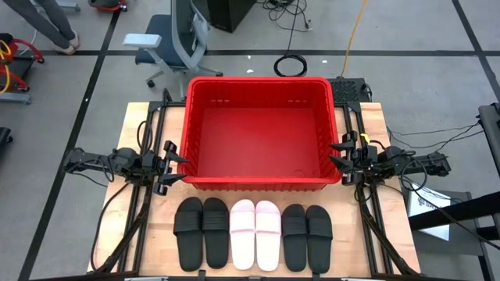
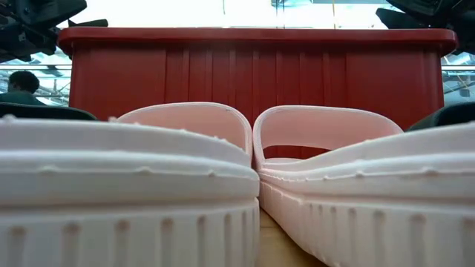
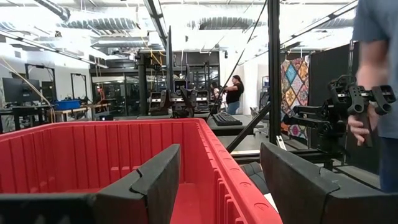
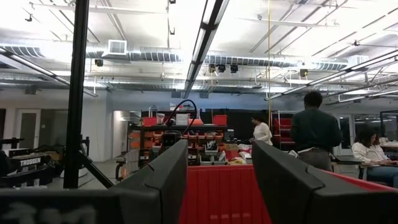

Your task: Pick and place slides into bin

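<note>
Found six slides rowed on the table before the empty bin. Noted left gripper and right gripper flanking the bin, fingers apparently open, gripping nothing.

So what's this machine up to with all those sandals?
Nothing is being handled yet. Six slides lie in a row on the table in front of the empty red bin: two black, two pale pink, two black. The left gripper and right gripper wait open at the bin's two sides, holding nothing.
</note>
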Controlling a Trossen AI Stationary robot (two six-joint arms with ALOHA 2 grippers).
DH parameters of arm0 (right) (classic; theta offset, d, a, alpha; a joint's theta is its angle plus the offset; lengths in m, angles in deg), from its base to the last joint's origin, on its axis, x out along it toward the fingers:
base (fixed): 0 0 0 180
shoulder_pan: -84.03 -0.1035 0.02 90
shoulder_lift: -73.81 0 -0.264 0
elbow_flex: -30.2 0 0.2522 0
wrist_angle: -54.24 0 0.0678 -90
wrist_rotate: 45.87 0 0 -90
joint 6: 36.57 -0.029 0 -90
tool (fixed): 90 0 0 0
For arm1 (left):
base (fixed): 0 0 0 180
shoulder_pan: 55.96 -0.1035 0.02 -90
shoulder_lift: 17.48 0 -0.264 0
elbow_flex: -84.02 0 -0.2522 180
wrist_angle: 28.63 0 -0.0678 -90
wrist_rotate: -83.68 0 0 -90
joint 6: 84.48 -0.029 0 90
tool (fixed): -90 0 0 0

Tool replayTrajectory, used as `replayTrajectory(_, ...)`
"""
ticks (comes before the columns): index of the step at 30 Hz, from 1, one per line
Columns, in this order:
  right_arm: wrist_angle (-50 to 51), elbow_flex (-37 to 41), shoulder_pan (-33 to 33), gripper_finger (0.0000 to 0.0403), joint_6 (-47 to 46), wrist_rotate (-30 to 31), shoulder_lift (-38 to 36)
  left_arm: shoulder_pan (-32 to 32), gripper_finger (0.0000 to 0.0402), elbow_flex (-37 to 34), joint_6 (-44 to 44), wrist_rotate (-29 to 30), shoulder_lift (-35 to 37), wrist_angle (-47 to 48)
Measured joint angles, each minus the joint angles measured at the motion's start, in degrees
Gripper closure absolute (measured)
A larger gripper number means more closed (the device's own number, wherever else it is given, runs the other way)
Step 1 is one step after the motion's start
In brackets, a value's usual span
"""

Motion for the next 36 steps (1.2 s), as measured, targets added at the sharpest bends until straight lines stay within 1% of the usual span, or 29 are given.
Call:
replayTrajectory(2,0.00,0.00,0.00,0.0234,-1.51,0.02,0.00,0.00,0.0174,0.00,-2.02,0.21,0.01,0.20)
replayTrajectory(6,0.00,-0.02,0.01,0.0234,-5.91,0.02,0.00,-0.04,0.0174,0.00,-6.22,4.61,0.01,0.49)
replayTrajectory(13,-1.31,-0.02,0.00,0.0234,-13.34,0.00,0.00,-0.02,0.0174,0.00,-6.24,5.73,0.01,0.34)
replayTrajectory(17,-5.52,0.00,0.00,0.0234,-17.02,0.01,-0.02,-0.02,0.0174,-0.02,-6.42,5.95,0.01,-0.71)
replayTrajectory(19,-8.03,0.00,0.00,0.0234,-18.37,0.02,0.00,-0.02,0.0174,-0.02,-5.75,5.93,-0.01,-2.86)
replayTrajectory(22,-13.09,0.00,0.00,0.0234,-20.58,0.02,0.00,-0.02,0.0174,-0.02,0.11,5.95,0.00,-6.72)
replayTrajectory(26,-19.40,0.00,0.01,0.0234,-20.57,0.02,0.00,-0.02,0.0174,-0.02,14.97,5.96,0.01,-13.09)
replayTrajectory(28,-22.34,0.00,0.00,0.0234,-20.56,0.02,0.00,-0.02,0.0174,-0.02,21.02,5.97,0.01,-15.88)
replayTrajectory(32,-26.14,0.00,0.02,0.0234,-20.56,0.03,0.00,-0.02,0.0174,-0.02,24.91,6.19,0.01,-21.22)
replayTrajectory(36,-27.35,0.00,0.00,0.0234,-22.35,0.02,0.00,-0.02,0.0174,-0.02,28.44,7.41,0.01,-23.02)
